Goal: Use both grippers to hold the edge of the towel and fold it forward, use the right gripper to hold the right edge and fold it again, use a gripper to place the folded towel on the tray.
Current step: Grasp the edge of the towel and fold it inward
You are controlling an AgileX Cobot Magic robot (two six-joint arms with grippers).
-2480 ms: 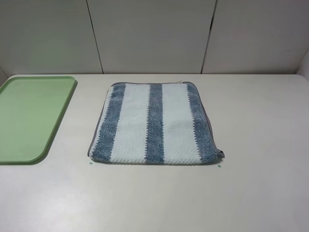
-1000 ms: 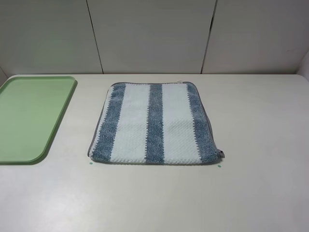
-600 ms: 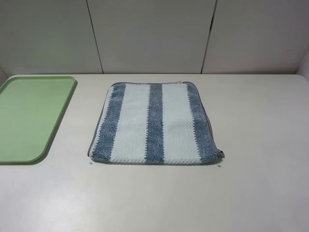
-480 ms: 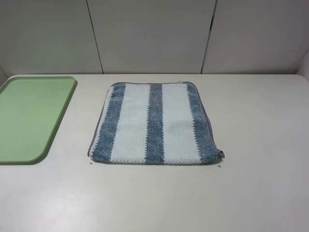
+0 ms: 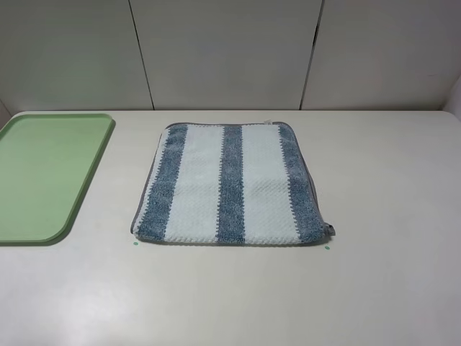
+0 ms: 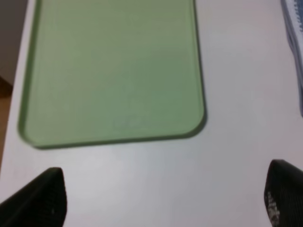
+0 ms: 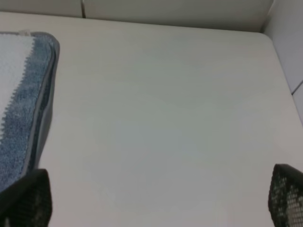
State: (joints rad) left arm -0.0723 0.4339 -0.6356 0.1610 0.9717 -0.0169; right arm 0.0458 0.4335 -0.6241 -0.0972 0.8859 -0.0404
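Lying flat mid-table toward the far edge, the blue-and-white striped towel [image 5: 229,184] seems doubled along its grey-trimmed right edge, though blur leaves that unsure. The left gripper [image 6: 165,198], spread wide, hovers by the green tray [image 5: 43,173] at the left edge, apart from the towel. The right gripper [image 7: 158,198], also spread, hovers high over the table, away from the towel. Nothing has shifted since earlier.

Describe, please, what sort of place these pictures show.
Probably a lab test bench: a white table backed by plain grey panels, holding a striped towel and a green tray, with small green marker dots by the towel.
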